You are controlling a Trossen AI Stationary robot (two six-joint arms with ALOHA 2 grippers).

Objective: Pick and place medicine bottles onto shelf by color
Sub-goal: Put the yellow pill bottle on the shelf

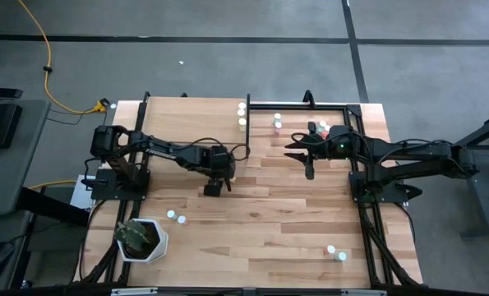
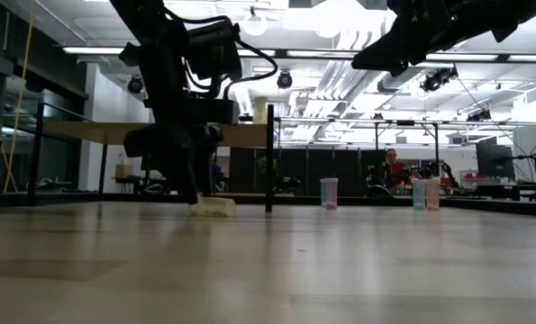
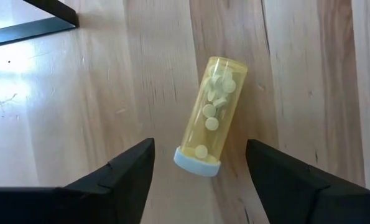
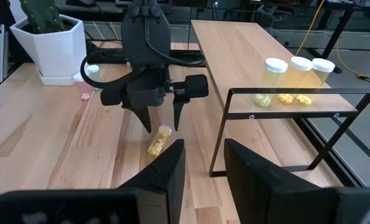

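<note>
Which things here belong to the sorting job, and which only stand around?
Job:
- yellow bottle with pale cap, lying on the table, under the open left claw
- three white-capped yellow bottles on the light-wood shelf
- right claw, empty

Standing around:
- white pot with green plant
- yellow cable

Non-task items: white pot with green plant [image 1: 143, 238] on striped plank tabletop [image 1: 260, 222], near corner, well apart from left end effector [image 1: 219, 182]. Yellow cable [image 1: 43, 66] on floor beyond tabletop.
</note>
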